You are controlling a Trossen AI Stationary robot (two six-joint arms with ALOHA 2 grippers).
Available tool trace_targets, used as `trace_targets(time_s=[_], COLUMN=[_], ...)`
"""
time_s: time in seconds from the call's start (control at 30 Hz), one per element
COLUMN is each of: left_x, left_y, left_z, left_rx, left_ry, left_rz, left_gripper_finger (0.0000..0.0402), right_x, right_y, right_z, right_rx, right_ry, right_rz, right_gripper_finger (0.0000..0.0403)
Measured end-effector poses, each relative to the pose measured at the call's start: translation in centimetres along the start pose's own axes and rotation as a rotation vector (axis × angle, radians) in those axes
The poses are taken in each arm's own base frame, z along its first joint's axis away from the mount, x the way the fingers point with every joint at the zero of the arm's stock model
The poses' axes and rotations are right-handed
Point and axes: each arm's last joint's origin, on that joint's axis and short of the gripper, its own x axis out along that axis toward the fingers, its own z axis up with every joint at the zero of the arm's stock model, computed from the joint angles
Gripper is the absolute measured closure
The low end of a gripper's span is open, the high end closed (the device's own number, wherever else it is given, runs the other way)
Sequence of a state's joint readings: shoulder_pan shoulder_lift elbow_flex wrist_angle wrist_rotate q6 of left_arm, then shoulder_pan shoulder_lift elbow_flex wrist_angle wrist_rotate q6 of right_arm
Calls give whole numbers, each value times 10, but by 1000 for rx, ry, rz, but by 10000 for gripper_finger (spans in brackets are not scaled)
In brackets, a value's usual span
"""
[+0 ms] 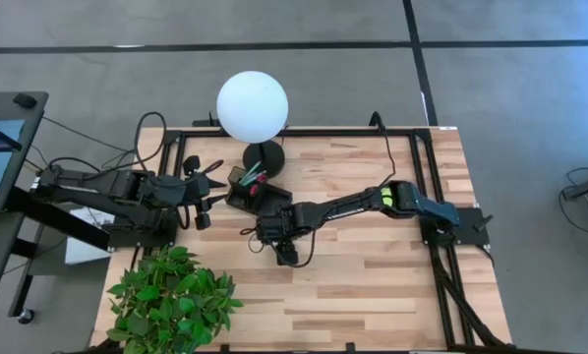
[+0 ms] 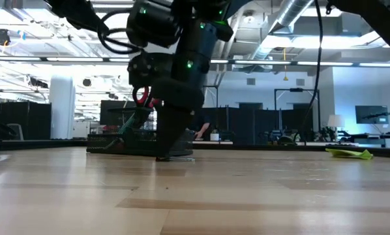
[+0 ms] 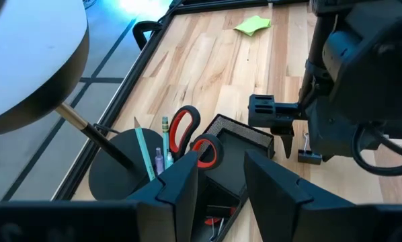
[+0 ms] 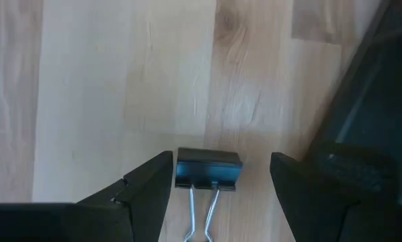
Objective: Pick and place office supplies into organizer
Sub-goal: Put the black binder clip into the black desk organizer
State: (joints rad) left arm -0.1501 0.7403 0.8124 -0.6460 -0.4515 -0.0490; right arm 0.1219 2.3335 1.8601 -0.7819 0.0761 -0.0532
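Right gripper (image 4: 214, 185) low over wood tabletop (image 1: 373, 285), just in front of organizer (image 1: 247, 189), fingers spread wide w/ black binder clip (image 4: 208, 168) lying on wood between them, not touching either finger. Clip's wire handles point back toward wrist. Organizer sits mid-table beside round black lamp base (image 1: 264, 157), under white globe (image 1: 252, 105). Inside organizer: red-handled scissors (image 3: 186, 131) upright, light-green pen (image 3: 142, 149) and purple pen (image 3: 159, 159) leaning in same compartment. Lime-green sticky pad (image 3: 252, 25) alone on wood, well apart, toward right side. Left gripper (image 3: 221, 178) parked left of organizer, fingers apart, holding nothing. Potted plant (image 1: 171, 295) at near-left corner.
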Motion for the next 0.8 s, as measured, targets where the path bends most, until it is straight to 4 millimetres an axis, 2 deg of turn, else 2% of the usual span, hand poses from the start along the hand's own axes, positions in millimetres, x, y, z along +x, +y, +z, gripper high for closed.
trace_targets(time_s=[0.3,0.4,0.47,0.8], left_x=[0,0,0,0], left_y=[0,0,0,0], left_z=[0,0,0,0], left_rx=[-1,-1,0,0], left_ry=[-1,-1,-1,0], left_rz=[0,1,0,0], left_gripper_finger=[284,284,284,284], right_x=[-1,12,14,13], right_y=[0,3,5,1], right_z=[1,2,2,1], right_rx=[26,25,24,31], right_ry=[-10,-17,-12,-8], right_rz=[5,16,24,35], right_gripper_finger=[159,159,161,220])
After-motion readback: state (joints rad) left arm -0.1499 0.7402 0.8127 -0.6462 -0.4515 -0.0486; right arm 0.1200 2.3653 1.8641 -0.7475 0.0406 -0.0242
